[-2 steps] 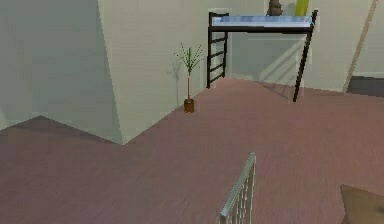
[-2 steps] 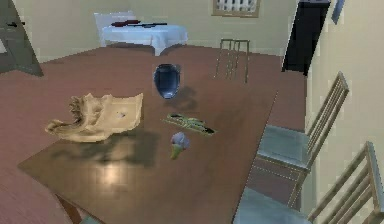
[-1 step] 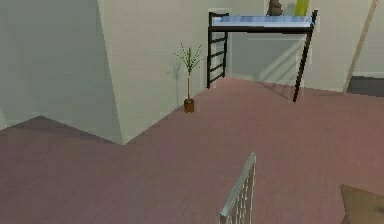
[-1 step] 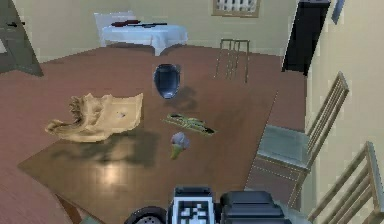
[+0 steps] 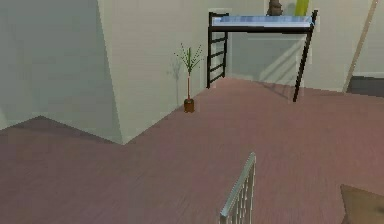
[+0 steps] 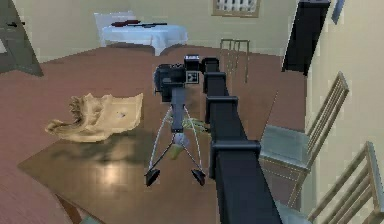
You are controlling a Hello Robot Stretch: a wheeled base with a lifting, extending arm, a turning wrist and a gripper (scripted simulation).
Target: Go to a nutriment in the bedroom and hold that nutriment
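**At the surface, hold not confirmed**

The arm (image 6: pixel 228 140) reaches out over the wooden surface (image 6: pixel 100 168), with the jaws above its middle. The jaws are spread apart, but I can't tell if they hold anything. A small pale yellowish blob (image 6: pixel 181 141) shows right at the jaws, on the surface or just above it, can't say which. My guess is that's the nutriment, but it's too small to be sure. A beige crumpled thing (image 6: pixel 95 115) lies on the surface, apart from the blob. A white bed (image 6: pixel 140 32) stands well beyond the surface, so I judge the bedroom part done. Left: get the blob lifted clear of the surface.
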